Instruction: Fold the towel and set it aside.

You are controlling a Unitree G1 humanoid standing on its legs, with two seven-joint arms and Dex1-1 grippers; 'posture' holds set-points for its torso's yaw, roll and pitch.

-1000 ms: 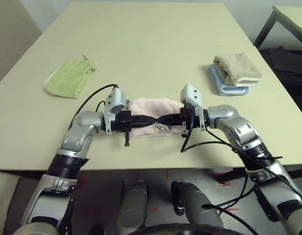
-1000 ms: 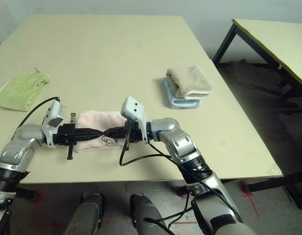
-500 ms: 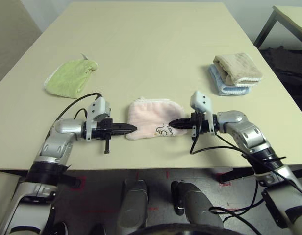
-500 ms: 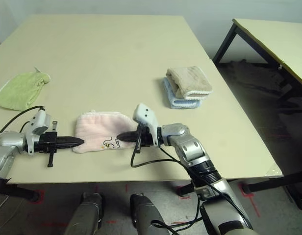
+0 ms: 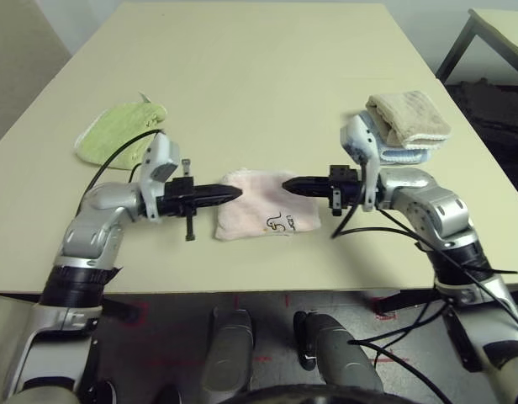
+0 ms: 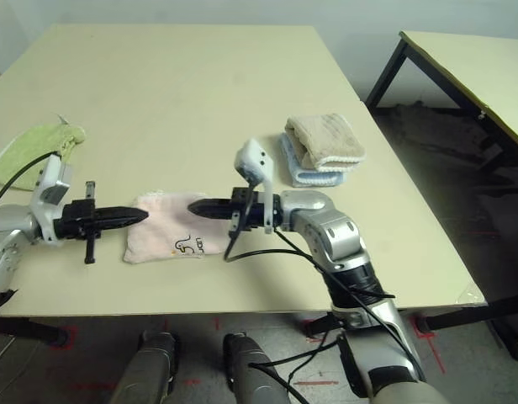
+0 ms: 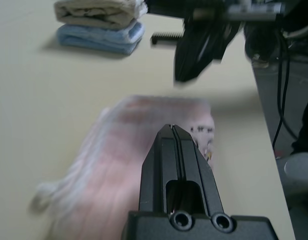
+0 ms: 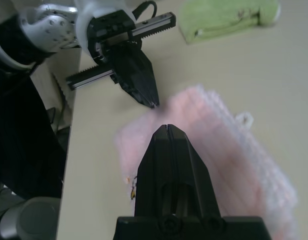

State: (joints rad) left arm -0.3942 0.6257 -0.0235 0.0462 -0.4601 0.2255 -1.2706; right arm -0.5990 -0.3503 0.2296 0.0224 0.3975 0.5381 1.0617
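A light green cloth (image 5: 120, 133) lies on the table (image 5: 259, 76); a beige towel (image 5: 408, 118) sits stacked on a blue one (image 5: 393, 151).

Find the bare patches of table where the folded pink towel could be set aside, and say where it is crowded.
Free: the wide stretch of table beyond the towel, between the green cloth and the beige-on-blue towel stack. Crowded: the near edge, where the shut left hand and right hand hover over the towel.
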